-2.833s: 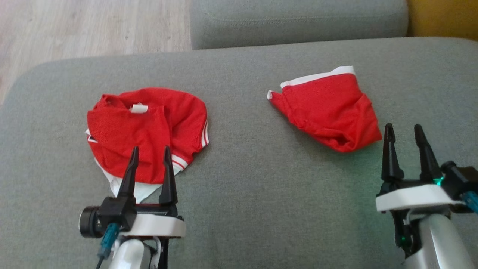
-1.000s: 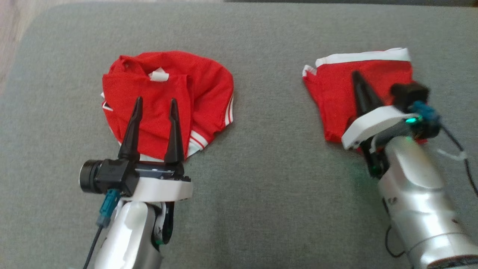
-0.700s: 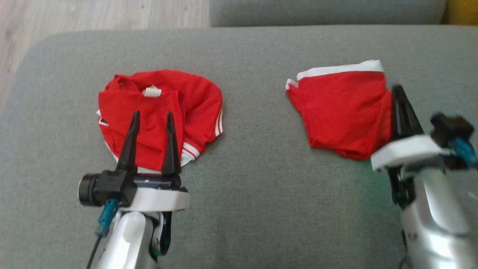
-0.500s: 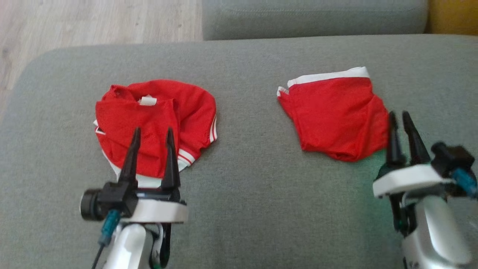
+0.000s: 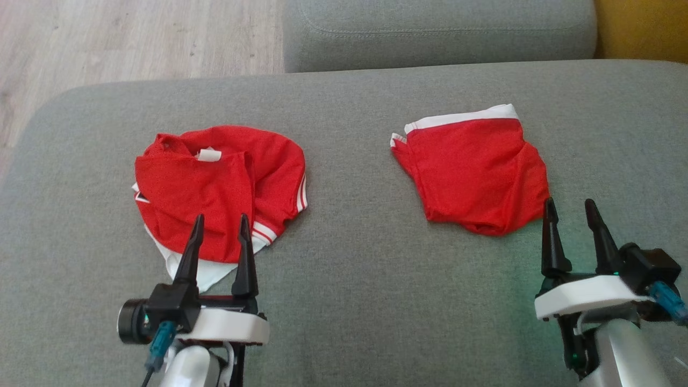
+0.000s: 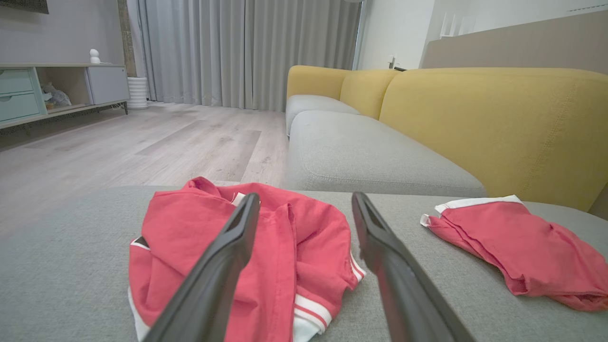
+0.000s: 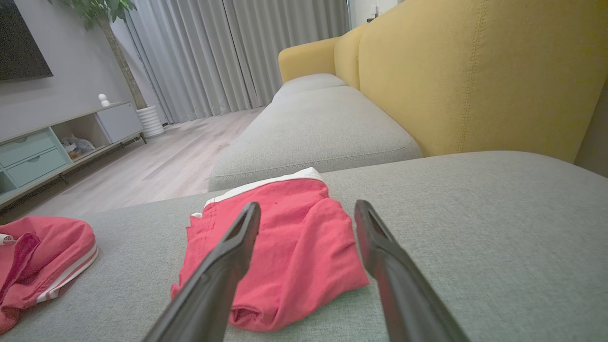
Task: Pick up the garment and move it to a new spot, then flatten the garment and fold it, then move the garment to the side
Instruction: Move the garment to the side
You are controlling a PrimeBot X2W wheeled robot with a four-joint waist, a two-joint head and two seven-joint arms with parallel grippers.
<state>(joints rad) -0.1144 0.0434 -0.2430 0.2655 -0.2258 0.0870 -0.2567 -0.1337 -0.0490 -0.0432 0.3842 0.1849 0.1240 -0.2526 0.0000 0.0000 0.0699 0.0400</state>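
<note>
The garment (image 5: 215,193), a crumpled red jersey with striped white sleeve trim and a white tag, lies on the left of the grey cushion (image 5: 365,279). My left gripper (image 5: 221,217) hovers at its near edge, open and empty. In the left wrist view the garment (image 6: 304,251) sits just beyond and between the spread fingers of the left gripper (image 6: 306,197). My right gripper (image 5: 568,201) is open and empty, far to the garment's right. The right wrist view catches the garment (image 7: 42,256) at its left edge, past the right gripper (image 7: 308,205).
Another red cloth (image 5: 473,166) with plain white edging lies just beyond my right fingertips (image 7: 285,237). A second grey cushion (image 5: 430,32) and a yellow sofa back (image 6: 498,123) stand behind. Wooden floor (image 5: 134,37) lies past the cushion's far left edge.
My right gripper, shut over the other red cloth a second ago, has pulled back toward me and opened. The head camera has tilted up. The left gripper stays open over the garment's near edge.
</note>
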